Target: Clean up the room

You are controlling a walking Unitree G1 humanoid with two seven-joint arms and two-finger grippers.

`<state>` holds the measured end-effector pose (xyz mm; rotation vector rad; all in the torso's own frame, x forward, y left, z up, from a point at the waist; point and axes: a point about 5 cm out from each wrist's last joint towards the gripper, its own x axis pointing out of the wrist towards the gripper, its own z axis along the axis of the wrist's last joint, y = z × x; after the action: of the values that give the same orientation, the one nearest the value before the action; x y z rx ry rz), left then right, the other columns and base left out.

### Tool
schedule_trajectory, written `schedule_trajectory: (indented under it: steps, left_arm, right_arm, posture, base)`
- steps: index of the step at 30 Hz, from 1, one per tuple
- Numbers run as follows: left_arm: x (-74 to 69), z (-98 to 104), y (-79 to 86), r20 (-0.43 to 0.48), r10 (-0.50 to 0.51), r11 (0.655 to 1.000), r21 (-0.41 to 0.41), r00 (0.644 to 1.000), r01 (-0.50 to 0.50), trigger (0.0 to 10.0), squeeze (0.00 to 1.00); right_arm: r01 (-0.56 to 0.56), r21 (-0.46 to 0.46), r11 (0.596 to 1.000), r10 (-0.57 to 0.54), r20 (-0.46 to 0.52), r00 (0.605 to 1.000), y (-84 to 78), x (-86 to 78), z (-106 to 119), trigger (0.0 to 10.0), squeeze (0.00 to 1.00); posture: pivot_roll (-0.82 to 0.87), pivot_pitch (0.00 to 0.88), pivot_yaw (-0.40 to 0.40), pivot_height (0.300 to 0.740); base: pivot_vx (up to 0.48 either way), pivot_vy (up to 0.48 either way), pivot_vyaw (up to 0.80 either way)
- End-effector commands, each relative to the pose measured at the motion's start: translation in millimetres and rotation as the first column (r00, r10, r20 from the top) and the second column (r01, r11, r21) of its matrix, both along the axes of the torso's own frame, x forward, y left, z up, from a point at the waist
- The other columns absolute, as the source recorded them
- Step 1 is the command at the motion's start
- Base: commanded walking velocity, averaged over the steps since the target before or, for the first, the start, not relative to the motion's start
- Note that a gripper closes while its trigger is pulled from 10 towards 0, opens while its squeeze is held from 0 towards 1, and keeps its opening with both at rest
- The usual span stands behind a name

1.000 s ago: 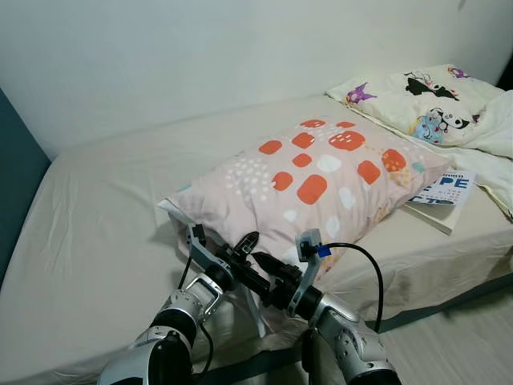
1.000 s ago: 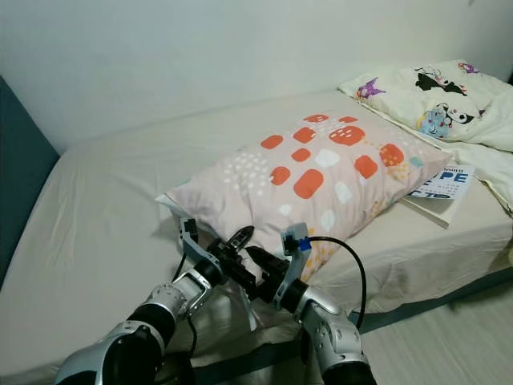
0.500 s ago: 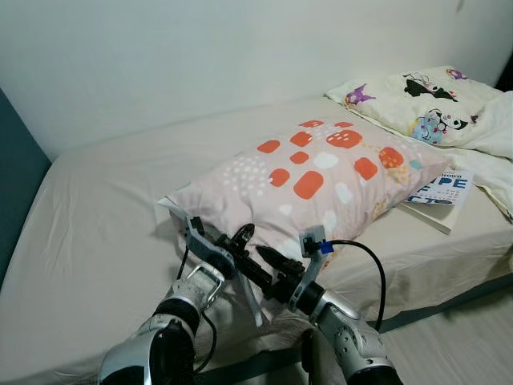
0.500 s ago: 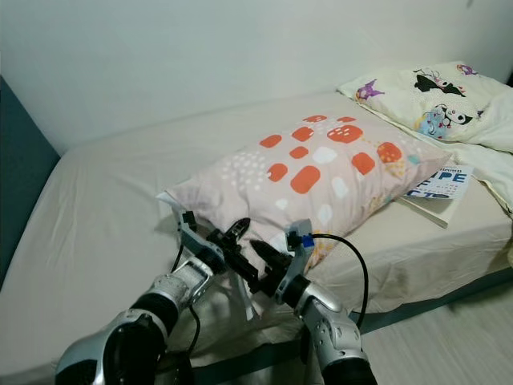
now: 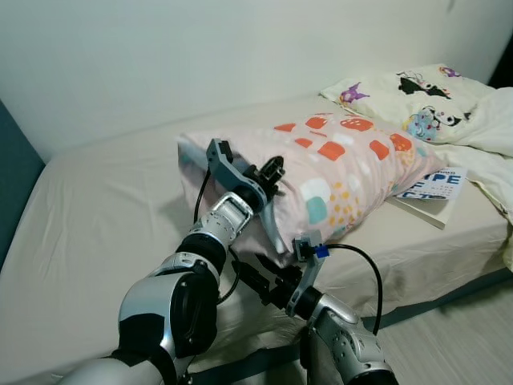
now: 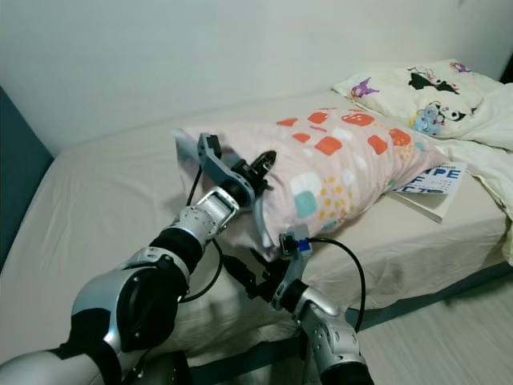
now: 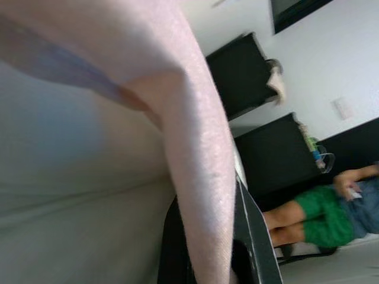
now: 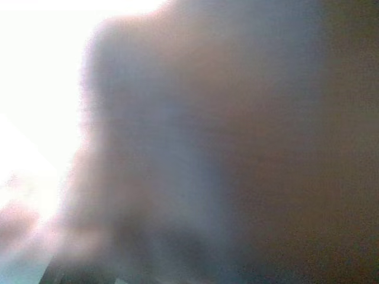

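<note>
A pink pillow [image 5: 353, 160] with orange, white and teal spots lies across the bed [image 5: 96, 233], its near end raised off the sheet. My left gripper [image 5: 271, 170] is shut on that raised edge. In the left wrist view the pink fabric [image 7: 201, 177] runs between the black fingers [image 7: 251, 236]. My right gripper [image 5: 250, 277] sits lower, under the lifted end near the bed's front edge. The right wrist view is a close blur of the pink pillow fabric [image 8: 195, 148].
A book [image 5: 433, 188] lies on the bed right of the pillow. A cartoon-print pillow [image 5: 409, 100] and white bedding [image 5: 489, 136] lie at the far right. A teal panel [image 5: 12, 184] bounds the bed's left. A person in green [image 7: 320, 216] sits behind.
My left gripper has risen and swung forward, lifting the near end of the pillow off the sheet. The right gripper stays low, now under the raised edge.
</note>
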<state>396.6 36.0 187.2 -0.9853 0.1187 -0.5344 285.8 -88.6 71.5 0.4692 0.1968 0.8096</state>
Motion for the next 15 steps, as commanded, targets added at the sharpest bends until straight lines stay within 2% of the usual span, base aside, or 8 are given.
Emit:
schedule_trajectory:
  steps: [1,2,3,5,8,12,14,15]
  left_arm:
    - [11.3,0.3,40.8,-0.041,0.187,0.98,0.072,0.982,-0.183,10.0,0.0]
    - [11.3,0.3,40.8,-0.041,0.187,0.98,0.072,0.982,-0.183,10.0,0.0]
    - [15.0,0.3,63.6,-0.058,0.281,0.956,0.108,0.958,-0.273,10.0,0.0]
    - [17.7,0.6,91.1,-0.071,0.387,0.914,0.162,0.919,-0.372,10.0,0.0]
    - [18.3,0.9,100.9,-0.079,0.415,0.899,0.188,0.906,-0.396,10.0,0.0]
    - [19.4,5.9,106.8,-0.041,0.392,0.9,0.225,0.919,-0.374,10.0,0.0]
    - [18.5,5.5,123.6,0.015,0.413,0.859,0.327,0.911,-0.395,10.0,0.0]
    - [16.4,1.8,140.9,0.02,0.461,0.821,0.37,0.887,-0.435,10.0,0.0]
  right_arm:
    - [-0.007,-0.011,1.0,0.007,-0.008,1.0,2.7,-3.6,-2.7,10.0,0.0]
    - [-0.007,-0.011,1.0,0.007,-0.008,1.0,2.7,-3.6,-2.7,10.0,0.0]
    - [-0.004,-0.011,1.0,0.004,-0.008,1.0,2.1,-3.9,-3.0,10.0,0.0]
    - [-0.001,-0.011,1.0,0.001,-0.009,1.0,1.7,-4.5,-3.2,10.0,0.0]
    - [-0.001,-0.01,1.0,0.001,-0.01,1.0,1.9,-4.9,-3.3,10.0,0.0]
    - [-0.006,-0.017,1.0,0.006,-0.013,1.0,3.3,-6.2,-4.5,10.0,0.0]
    - [-0.006,-0.018,1.0,0.006,-0.014,1.0,5.0,-7.9,-4.9,10.0,0.0]
    - [-0.004,-0.019,1.0,0.004,-0.014,1.0,5.0,-9.2,-5.4,10.0,0.0]
  posture:
    - [-0.24,0.086,0.071,0.55]
    - [-0.24,0.086,0.071,0.55]
    - [-0.24,0.087,0.071,0.55]
    - [-0.24,0.093,0.07,0.55]
    - [-0.24,0.093,0.07,0.55]
    - [-0.24,0.097,0.073,0.55]
    - [-0.25,0.105,0.08,0.55]
    - [-0.25,0.109,0.081,0.55]
  base:
    - [0.0,0.0,0.0]
    - [0.0,0.0,0.0]
    - [0.0,0.0,0.0]
    - [0.0,0.0,0.0]
    - [0.0,0.0,0.0]
    - [0.0,0.0,0.0]
    - [0.0,0.0,0.0]
    - [0.0,0.0,0.0]
